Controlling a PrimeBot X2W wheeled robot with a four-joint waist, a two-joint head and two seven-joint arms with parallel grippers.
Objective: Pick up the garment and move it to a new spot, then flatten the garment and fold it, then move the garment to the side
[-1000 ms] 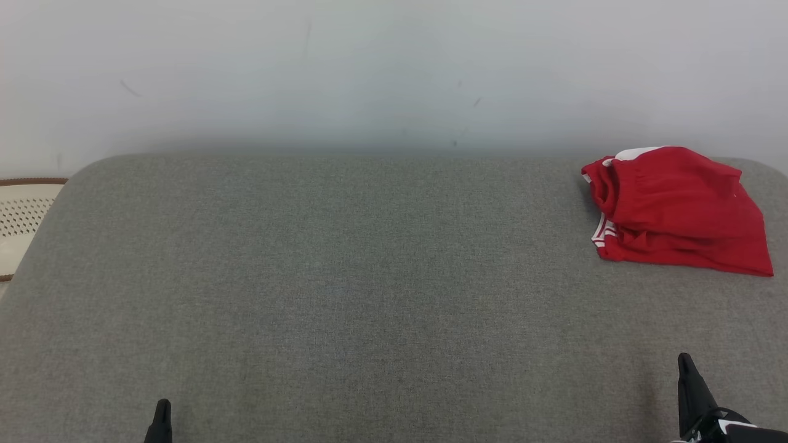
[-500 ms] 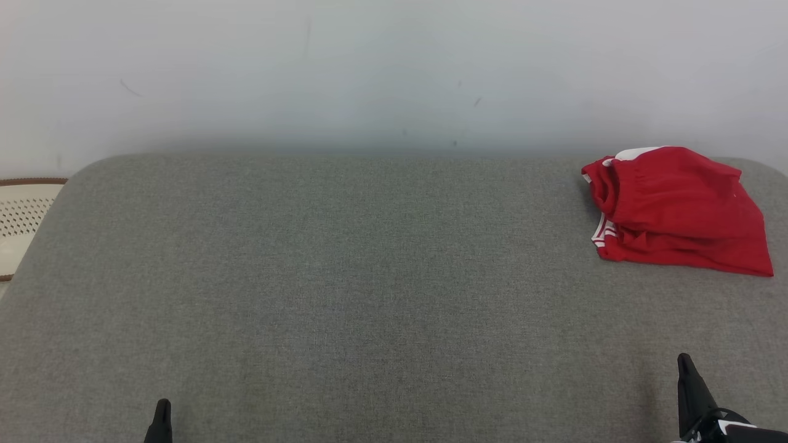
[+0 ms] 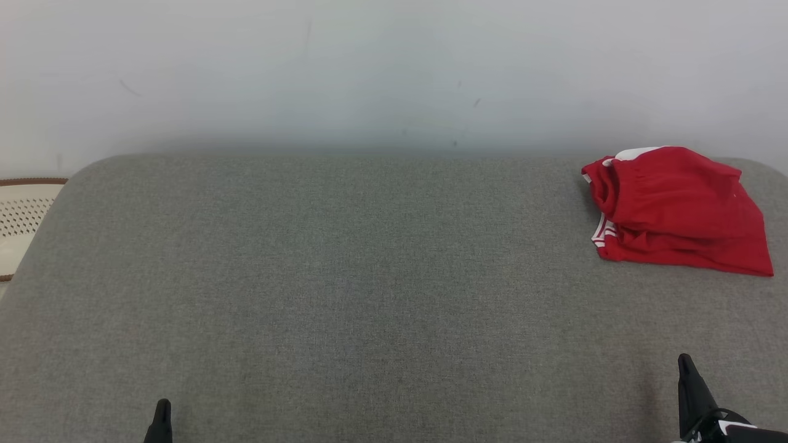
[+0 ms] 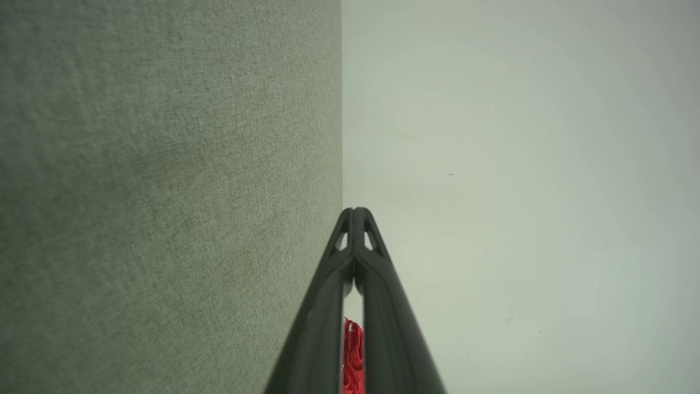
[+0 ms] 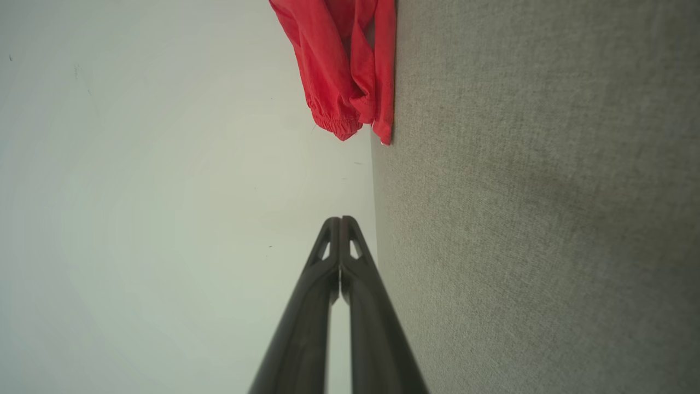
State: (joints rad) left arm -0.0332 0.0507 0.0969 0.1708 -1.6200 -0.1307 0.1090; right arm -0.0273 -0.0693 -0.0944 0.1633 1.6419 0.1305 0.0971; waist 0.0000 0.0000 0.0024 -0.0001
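Observation:
The garment [image 3: 677, 212] is a red piece with white trim, lying folded at the far right of the grey padded surface [image 3: 369, 277]. In the right wrist view the garment [image 5: 342, 65] lies ahead of my right gripper [image 5: 340, 220], well apart from it. A sliver of the garment [image 4: 353, 355] shows between the fingers in the left wrist view. My left gripper [image 3: 162, 405] is at the near left edge, shut and holding nothing; its tips [image 4: 354, 210] meet. My right gripper [image 3: 682, 359] is at the near right, also shut and holding nothing.
A pale wall [image 3: 394, 67] rises behind the grey surface. A cream perforated object with a brown rim [image 3: 21, 221] sits beyond the left edge. The rounded far corners of the surface show at left and right.

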